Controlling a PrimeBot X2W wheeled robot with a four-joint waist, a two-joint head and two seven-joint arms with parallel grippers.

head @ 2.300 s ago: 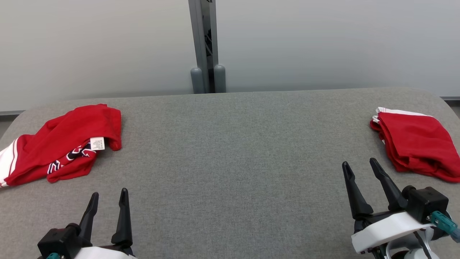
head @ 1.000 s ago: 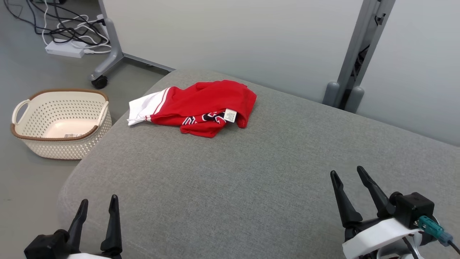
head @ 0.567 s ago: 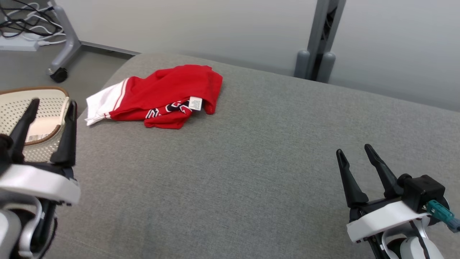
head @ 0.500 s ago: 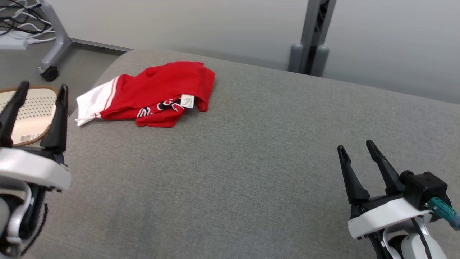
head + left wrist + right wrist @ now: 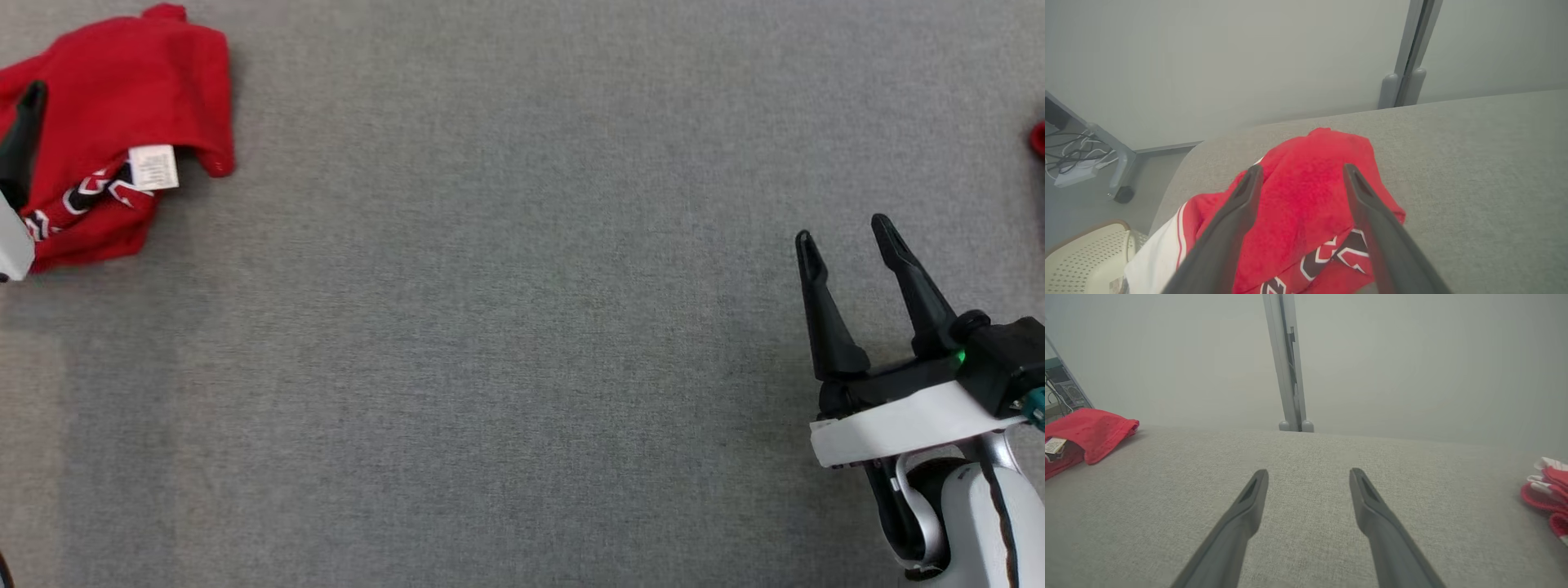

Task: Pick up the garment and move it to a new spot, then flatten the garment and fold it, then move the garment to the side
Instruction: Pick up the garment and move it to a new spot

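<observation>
Jaws spread wide, the left gripper (image 5: pixel 1303 167) hangs just over the red garment (image 5: pixel 1306 212), likely to grab it, while the right gripper (image 5: pixel 842 228) waits well apart from it, also spread.

Head camera faces down on the grey surface (image 5: pixel 522 327); both wrist cameras look low across it
</observation>
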